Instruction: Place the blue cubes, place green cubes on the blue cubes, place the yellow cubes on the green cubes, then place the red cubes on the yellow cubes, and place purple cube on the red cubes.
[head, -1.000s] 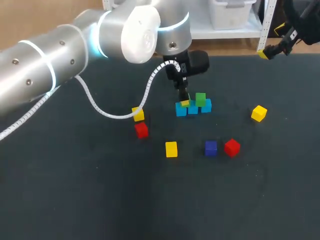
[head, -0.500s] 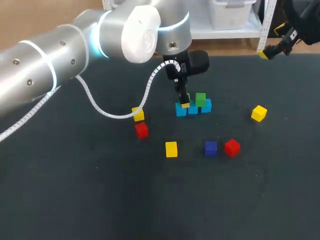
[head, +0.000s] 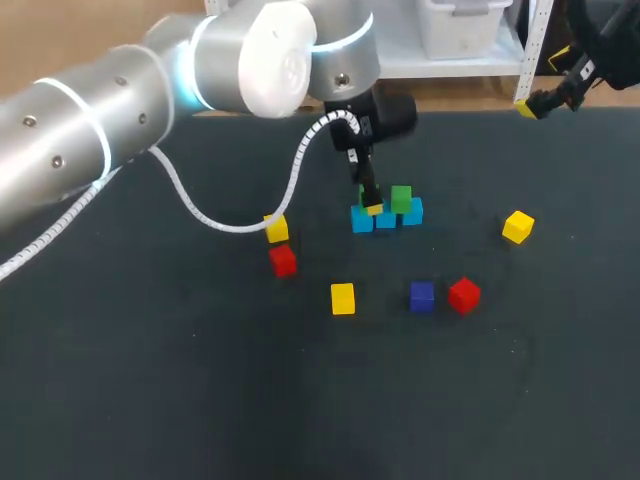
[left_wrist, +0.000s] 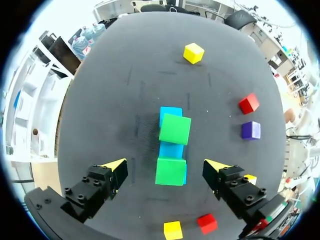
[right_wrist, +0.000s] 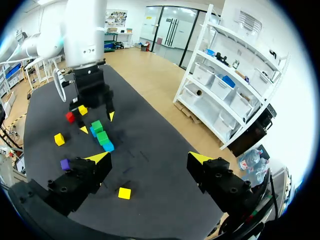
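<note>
Head view: the left claw hangs over the row of blue cubes just right of centre, with one green cube on the row's right end.

Left wrist view — its fingers are spread wide, touching nothing, either side of a second green cube on the blue row.

Right wrist view — the right claw is open and empty, well apart from the cubes on the desk.
</note>
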